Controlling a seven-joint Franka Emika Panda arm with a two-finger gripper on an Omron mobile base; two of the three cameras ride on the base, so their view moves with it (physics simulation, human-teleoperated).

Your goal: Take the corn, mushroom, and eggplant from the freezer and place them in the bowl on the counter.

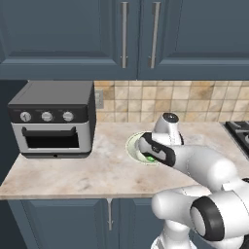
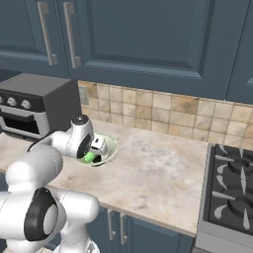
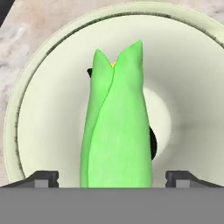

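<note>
The bright green corn (image 3: 116, 127) lies in the pale cream-green bowl (image 3: 188, 87), its husk tip pointing away from the hand. My gripper (image 3: 113, 177) hangs just over it, open. Each fingertip (image 3: 46, 177) stands well clear of the cob's sides. Dark slivers, perhaps the eggplant (image 3: 152, 142), peek from behind the corn. From the base views the bowl (image 1: 130, 145) (image 2: 111, 143) sits on the beige counter (image 1: 73, 170), and the hand (image 1: 156, 151) (image 2: 95, 148) covers most of it, with a bit of corn (image 1: 151, 158) (image 2: 89, 157) showing. The mushroom is hidden and the freezer is out of view.
A grey toaster oven (image 1: 51, 121) stands on the counter left of the bowl. A black stove (image 2: 232, 188) lies at the right end. Dark blue wall cabinets (image 1: 121, 34) hang above the tan tiled backsplash (image 2: 163, 111).
</note>
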